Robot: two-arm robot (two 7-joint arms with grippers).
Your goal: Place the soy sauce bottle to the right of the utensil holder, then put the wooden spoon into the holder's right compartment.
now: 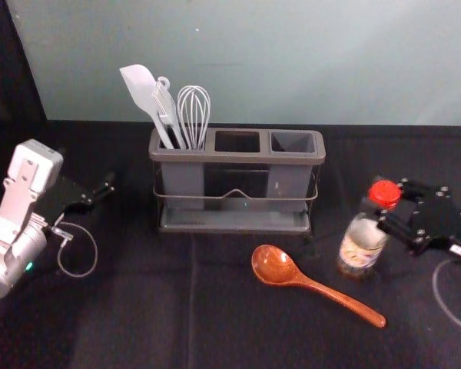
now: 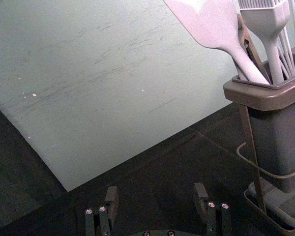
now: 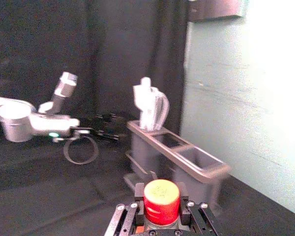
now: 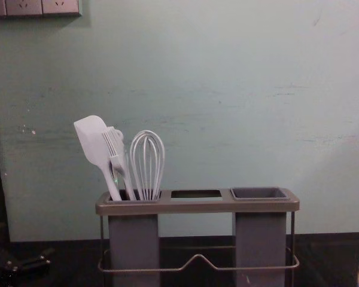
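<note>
While the soy sauce bottle [image 1: 361,246] stands roughly upright to the right of the utensil holder [image 1: 237,157], apart from it, the right gripper [image 1: 378,209] has its jaws closed around the neck, just below the red cap [image 1: 384,194]. Base contact with the surface [image 1: 138,330]: cannot tell. Right arm pose: reaches in from the right edge of the head view, jaws pointing inward. Wooden spoon [image 1: 275,266] lies on the surface in front of the holder, bowl to the left, handle slanting toward the near right. Spatula [image 1: 140,91], brush [image 1: 167,109] and whisk [image 1: 194,111] sit in the left compartment. Left gripper [image 1: 100,192]: left of the holder, pointing toward it, jaws wide apart, holding nothing.
</note>
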